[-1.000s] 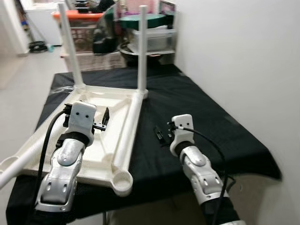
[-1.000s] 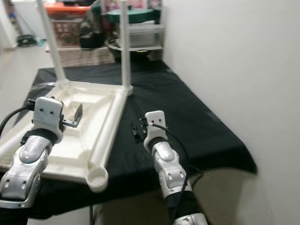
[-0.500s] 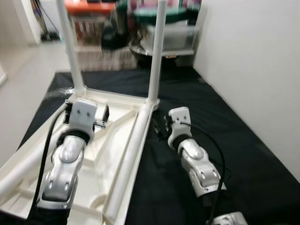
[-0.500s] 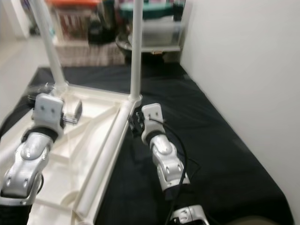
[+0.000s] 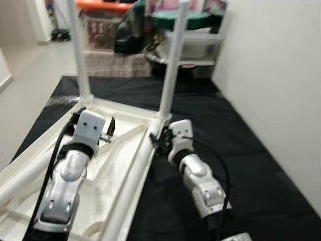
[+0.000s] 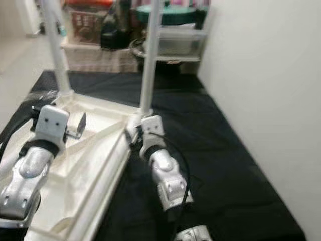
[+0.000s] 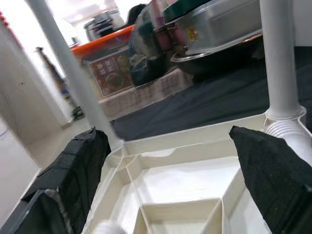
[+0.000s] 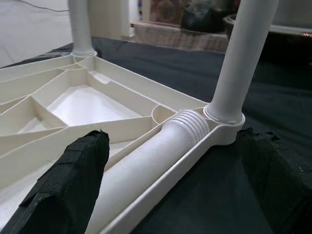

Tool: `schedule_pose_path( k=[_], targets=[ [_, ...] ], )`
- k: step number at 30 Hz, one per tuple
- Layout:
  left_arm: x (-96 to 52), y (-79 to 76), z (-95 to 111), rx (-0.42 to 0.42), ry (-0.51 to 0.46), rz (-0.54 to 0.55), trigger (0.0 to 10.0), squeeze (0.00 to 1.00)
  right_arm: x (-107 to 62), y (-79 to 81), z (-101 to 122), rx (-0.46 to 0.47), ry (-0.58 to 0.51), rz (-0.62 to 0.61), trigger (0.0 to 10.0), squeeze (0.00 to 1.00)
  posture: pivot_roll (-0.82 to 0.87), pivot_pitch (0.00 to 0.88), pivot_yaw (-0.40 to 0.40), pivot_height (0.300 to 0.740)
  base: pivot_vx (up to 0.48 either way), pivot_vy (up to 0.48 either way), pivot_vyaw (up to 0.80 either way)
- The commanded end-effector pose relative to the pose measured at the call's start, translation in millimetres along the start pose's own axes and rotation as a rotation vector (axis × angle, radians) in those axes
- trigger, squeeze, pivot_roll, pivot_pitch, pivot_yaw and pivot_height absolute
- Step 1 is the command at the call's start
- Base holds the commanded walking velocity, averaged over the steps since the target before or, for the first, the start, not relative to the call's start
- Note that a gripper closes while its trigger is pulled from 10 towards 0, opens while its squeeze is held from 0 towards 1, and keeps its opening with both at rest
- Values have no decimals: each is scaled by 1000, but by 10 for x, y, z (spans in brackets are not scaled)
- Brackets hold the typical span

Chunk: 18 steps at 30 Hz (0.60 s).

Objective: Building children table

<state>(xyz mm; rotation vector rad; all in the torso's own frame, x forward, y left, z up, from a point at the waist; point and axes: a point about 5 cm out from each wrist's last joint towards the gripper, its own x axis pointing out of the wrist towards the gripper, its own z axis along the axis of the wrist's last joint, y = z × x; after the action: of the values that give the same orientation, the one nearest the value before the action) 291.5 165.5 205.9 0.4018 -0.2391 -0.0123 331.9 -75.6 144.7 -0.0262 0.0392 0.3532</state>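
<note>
The white tabletop [image 5: 115,165] lies upside down on the black cloth [image 5: 241,165], two white legs standing upright in its far corners: the far-left leg [image 5: 77,50] and the far-right leg [image 5: 173,65]. A loose leg [image 8: 146,168] lies along its right edge, threaded end at the far-right corner socket. The right gripper [image 8: 170,165], fingers spread wide, has moved in from the cloth to straddle that corner since a second ago. The left gripper [image 7: 170,161] still hovers wide open over the ribbed underside. Storage bins [image 5: 185,35] stand beyond.
</note>
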Motion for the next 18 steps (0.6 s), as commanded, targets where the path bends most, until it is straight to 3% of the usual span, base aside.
schedule_pose_path(
  k=[1, 3, 8, 12, 14, 16, 18],
  targets=[
    [-13, -5, -29, 14, 8, 0, 10000, 0, 8, -9, -21, 12, 7, -2, 10000, 0, 64, 0, -77, 740, 0, -480, 663],
    [-12, -18, -22, -21, 7, -4, 10000, 0, 10, -29, -15, 36, 5, -4, 10000, 0, 62, 0, -77, 740, 0, -356, 0],
    [-18, -30, -18, -19, 8, -5, 10000, 0, 17, -51, -3, 26, 8, 37, 10000, 0, 61, 0, -76, 740, 0, 0, 0],
    [-70, -55, -63, -26, 27, -8, 10000, 0, -7, 20, 32, -29, -6, 209, 10000, 0, 60, 0, -77, 740, 0, 0, 0],
    [-70, -55, -63, -26, 27, -8, 10000, 0, -7, 20, 32, -29, -6, 209, 10000, 0, 60, 0, -77, 740, 0, 0, 0],
    [-155, -129, -97, -34, 43, -44, 10000, 0, -78, 85, 100, -109, -18, 479, 10000, 0, 65, 0, -79, 740, 0, 0, 0],
    [-190, -161, -108, -38, 47, -63, 10000, 0, -98, 85, 119, -130, -15, 552, 10000, 0, 65, 0, -79, 740, 0, 0, 0]
  ],
)
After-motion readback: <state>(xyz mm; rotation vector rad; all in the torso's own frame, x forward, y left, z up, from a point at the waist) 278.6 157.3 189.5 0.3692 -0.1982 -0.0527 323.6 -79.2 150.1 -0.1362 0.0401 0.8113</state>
